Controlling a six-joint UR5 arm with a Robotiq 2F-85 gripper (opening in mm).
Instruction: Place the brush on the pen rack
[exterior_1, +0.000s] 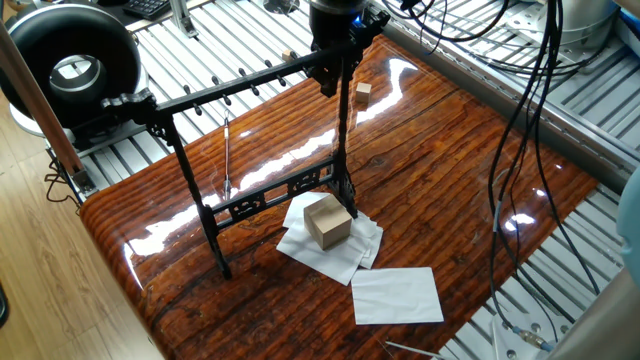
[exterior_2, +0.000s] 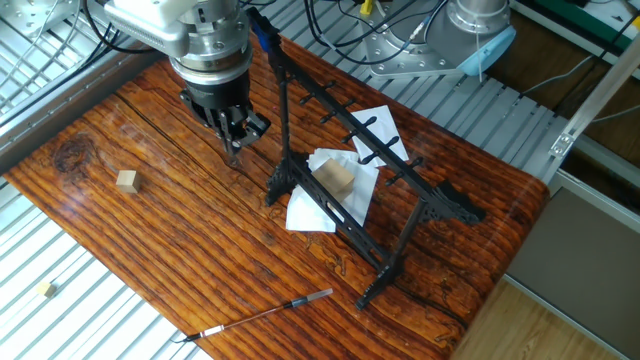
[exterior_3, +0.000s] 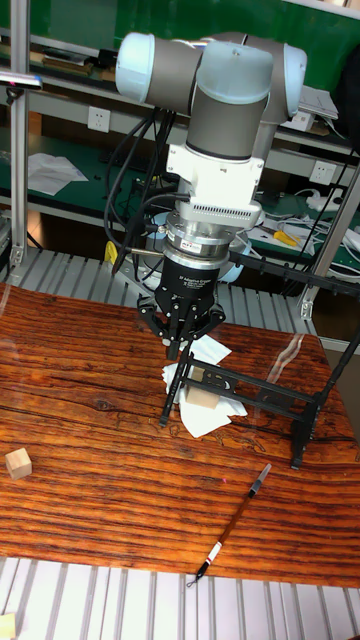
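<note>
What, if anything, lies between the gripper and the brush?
Nothing visible does. The brush lies near the table edge, on the same side of the rack as the gripper. Only bare wood separates them; the small block sits off to one side.

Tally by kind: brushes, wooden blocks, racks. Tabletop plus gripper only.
Pen rack: 1
Brushes: 1 (lying flat)
Wooden blocks: 2 (lone block, block by the rack)
Total: 4
</note>
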